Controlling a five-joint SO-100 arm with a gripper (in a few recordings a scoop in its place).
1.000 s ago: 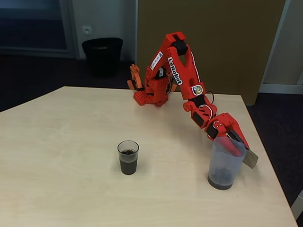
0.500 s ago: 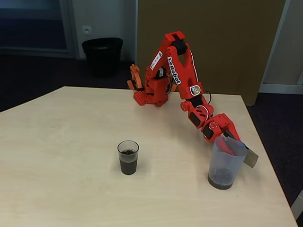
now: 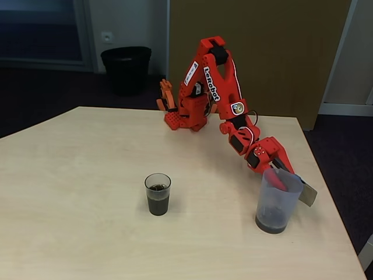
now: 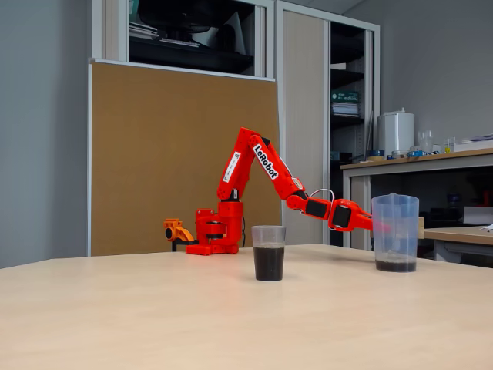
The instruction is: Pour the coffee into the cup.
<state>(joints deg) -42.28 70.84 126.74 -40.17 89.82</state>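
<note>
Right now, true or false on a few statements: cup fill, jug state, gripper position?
1. The small clear plastic cup holds dark liquid about halfway up. True.
2. The tall bluish translucent jug lies tipped on its side. False: it stands upright on the light wooden table.
3. The red gripper is at the jug's rim. True.
4. The jug is full to the brim. False: a shallow dark layer sits at its bottom.
5. Cup and jug touch. False: they stand apart.
</note>
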